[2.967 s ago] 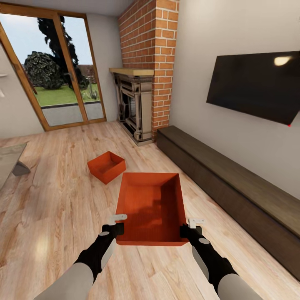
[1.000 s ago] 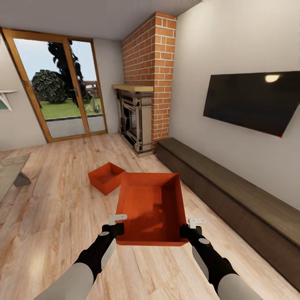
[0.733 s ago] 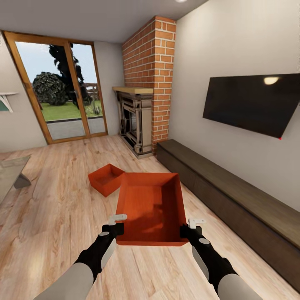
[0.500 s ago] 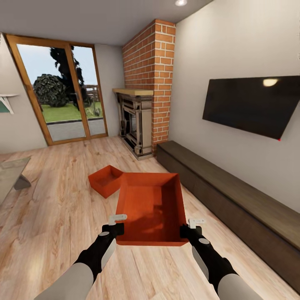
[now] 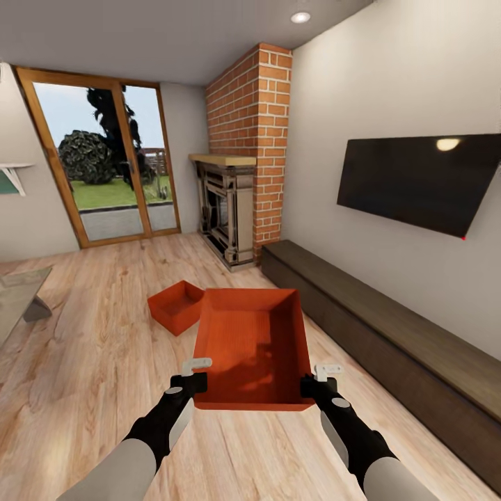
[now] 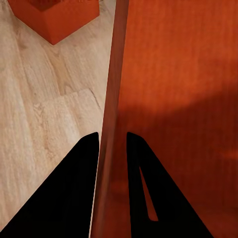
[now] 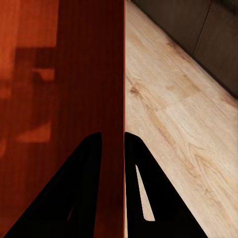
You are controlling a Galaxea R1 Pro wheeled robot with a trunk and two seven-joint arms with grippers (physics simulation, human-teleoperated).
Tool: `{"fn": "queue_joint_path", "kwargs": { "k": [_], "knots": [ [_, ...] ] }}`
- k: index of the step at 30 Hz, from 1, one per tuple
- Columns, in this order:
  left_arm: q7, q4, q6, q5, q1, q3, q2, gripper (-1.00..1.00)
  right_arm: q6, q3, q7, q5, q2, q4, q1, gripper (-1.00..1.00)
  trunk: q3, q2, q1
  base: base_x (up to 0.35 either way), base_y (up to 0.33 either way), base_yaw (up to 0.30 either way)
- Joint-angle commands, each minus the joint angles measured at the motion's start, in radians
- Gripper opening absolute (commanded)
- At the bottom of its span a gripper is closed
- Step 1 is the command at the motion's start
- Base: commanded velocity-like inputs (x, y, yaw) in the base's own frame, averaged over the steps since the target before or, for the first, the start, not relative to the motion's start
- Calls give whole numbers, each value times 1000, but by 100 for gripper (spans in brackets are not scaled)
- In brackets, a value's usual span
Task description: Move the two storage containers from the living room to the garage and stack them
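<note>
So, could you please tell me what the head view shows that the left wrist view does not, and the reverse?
The head view takes in the room: the brick fireplace, the wall television, the glass doors, and the right gripper on the held container. The left wrist view gives the close detail: the left gripper has one finger on each side of that container's wall. Both show the second container on the wood floor.

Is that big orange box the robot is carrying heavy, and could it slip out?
Probably light: the held container is empty and thin-walled. It looks stiff, keeping its shape. It might slip, since the left gripper and right gripper pinch only its smooth side walls.
</note>
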Motion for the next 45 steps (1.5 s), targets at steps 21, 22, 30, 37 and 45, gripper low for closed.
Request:
{"fn": "queue_joint_path", "kwargs": {
  "k": [21, 22, 30, 37, 45],
  "knots": [
    [84, -4, 8, -7, -1, 16, -1, -100, 6, -3, -13, 3, -1, -4, 0, -100, 32, -1, 0, 0, 0, 0],
    [84, -4, 8, -7, -1, 16, -1, -100, 6, -2, -13, 3, -1, -4, 0, -100, 34, -1, 0, 0, 0, 0],
    [84, -2, 8, -7, -1, 17, -1, -100, 6, -2, -13, 3, -2, -4, -1, -100, 44, -1, 0, 0, 0, 0],
    [84, -2, 8, -7, -1, 17, -1, -100, 4, -2, -11, 0, -2, -4, -1, -100, 45, -1, 0, 0, 0, 0],
    [84, -4, 8, -7, -1, 17, -1, -100, 7, -3, -11, -1, -2, -4, 0, -100, 45, -1, 0, 0, 0, 0]
  ]
}}
